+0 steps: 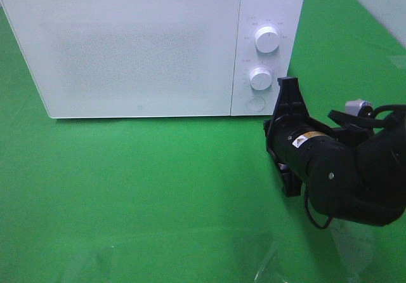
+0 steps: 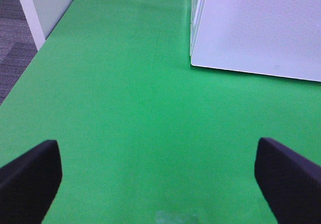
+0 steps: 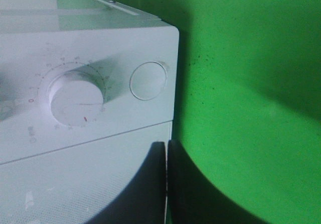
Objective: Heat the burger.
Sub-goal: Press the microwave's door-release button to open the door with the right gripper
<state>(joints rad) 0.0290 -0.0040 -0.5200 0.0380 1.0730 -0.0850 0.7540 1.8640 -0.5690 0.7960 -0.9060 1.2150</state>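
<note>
The left end effector (image 2: 160,176) hung spread apart over the table (image 1: 127,188); whether the right end effector (image 1: 285,131), at four o'clock of the microwave (image 1: 139,48), was apart or together could not be told.

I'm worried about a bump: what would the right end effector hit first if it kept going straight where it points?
The right end effector would most likely meet the microwave first, at its control panel near the round button below the lower knob; exact depth is unclear.
</note>
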